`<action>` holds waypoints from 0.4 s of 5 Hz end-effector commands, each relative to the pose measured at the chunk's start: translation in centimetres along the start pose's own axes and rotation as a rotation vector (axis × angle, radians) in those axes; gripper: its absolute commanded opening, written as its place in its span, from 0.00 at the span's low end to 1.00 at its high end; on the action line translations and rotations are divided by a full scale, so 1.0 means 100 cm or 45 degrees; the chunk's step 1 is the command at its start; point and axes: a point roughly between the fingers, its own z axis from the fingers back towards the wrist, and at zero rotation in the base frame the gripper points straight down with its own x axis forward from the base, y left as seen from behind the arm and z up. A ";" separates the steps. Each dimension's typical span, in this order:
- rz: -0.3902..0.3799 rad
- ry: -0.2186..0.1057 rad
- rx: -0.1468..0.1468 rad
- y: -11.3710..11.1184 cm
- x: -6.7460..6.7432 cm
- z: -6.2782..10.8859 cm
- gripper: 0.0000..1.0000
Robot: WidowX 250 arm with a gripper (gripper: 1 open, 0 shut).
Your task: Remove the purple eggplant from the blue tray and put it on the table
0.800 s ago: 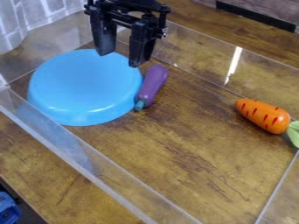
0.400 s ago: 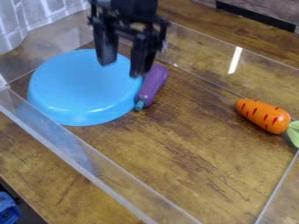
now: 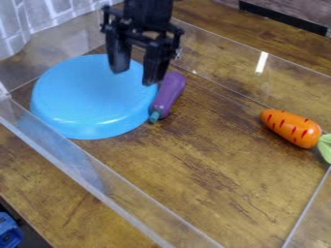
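My tool [image 3: 139, 64] hangs open and empty above the tray's [image 3: 72, 102] 2 o'clock edge. The eggplant [image 3: 167, 94] lies beside that rim, seemingly on the tabletop [image 3: 195, 165] already (stem end touching the tray), so I judge the task nearly finished.

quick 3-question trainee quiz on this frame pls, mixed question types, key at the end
1. True or false: the purple eggplant lies in the middle of the blue tray.
2. Which object sits far right on the table? A) orange carrot B) spoon C) cup
3. Fill in: the gripper hangs above the tray's far-right edge with its jaws ____.

Key: 1. False, it lies at the tray's right edge, mostly over the table. 2. A. 3. open.
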 end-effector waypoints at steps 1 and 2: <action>0.020 -0.088 -0.010 0.008 0.006 0.028 1.00; -0.001 -0.084 -0.016 0.006 0.003 0.030 1.00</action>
